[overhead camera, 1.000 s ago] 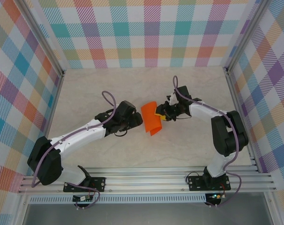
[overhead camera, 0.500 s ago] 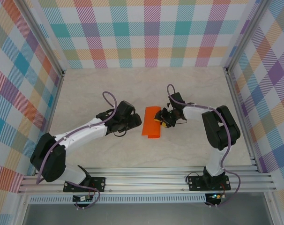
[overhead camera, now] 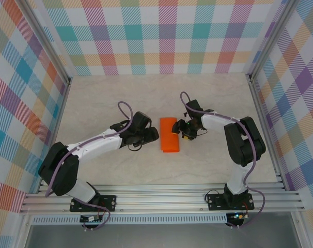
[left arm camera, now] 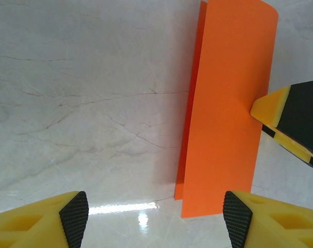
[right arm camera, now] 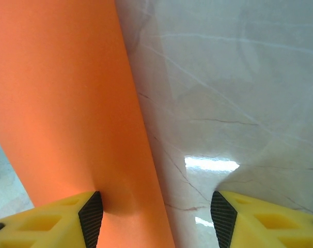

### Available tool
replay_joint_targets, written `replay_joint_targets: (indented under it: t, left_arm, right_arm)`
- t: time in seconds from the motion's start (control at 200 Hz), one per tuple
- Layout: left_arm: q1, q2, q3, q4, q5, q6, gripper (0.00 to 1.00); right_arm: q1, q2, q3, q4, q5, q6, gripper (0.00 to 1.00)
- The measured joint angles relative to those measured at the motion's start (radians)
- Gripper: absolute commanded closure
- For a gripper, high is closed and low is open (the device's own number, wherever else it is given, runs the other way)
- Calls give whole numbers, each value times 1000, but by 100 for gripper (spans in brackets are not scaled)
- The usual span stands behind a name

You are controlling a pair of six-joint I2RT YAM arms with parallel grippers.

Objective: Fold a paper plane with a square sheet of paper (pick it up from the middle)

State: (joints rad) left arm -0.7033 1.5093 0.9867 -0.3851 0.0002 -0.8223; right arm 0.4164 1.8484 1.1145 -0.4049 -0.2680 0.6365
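The square sheet of paper [overhead camera: 169,135] lies on the table folded in half, a narrow bright orange rectangle with its two layers slightly offset [left arm camera: 226,103]. My left gripper [overhead camera: 153,136] sits just left of it, open, with bare table and the paper's left edge between its fingertips [left arm camera: 155,217]. My right gripper [overhead camera: 183,131] is at the paper's right edge and also open [right arm camera: 156,217]. Its left fingertip [right arm camera: 90,214] rests on top of the paper [right arm camera: 63,103], and the other is over bare table. That right finger [left arm camera: 293,124] appears at the paper's edge in the left wrist view.
The pale marble-patterned table [overhead camera: 110,103] is walled by checkered panels [overhead camera: 167,36] at the back and both sides. An aluminium rail [overhead camera: 161,199] runs along the near edge by the arm bases.
The paper, curled and raised a second ago at the right gripper, now lies flat and folded. The right gripper has come down onto its right edge; the left gripper moved slightly down.
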Motion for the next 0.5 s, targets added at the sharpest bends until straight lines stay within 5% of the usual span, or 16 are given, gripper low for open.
replay_joint_targets:
  t: [0.5]
  left_arm:
    - [0, 90, 53, 32, 44, 1, 36]
  right_arm:
    - [-11, 0, 53, -109, 73, -78, 33]
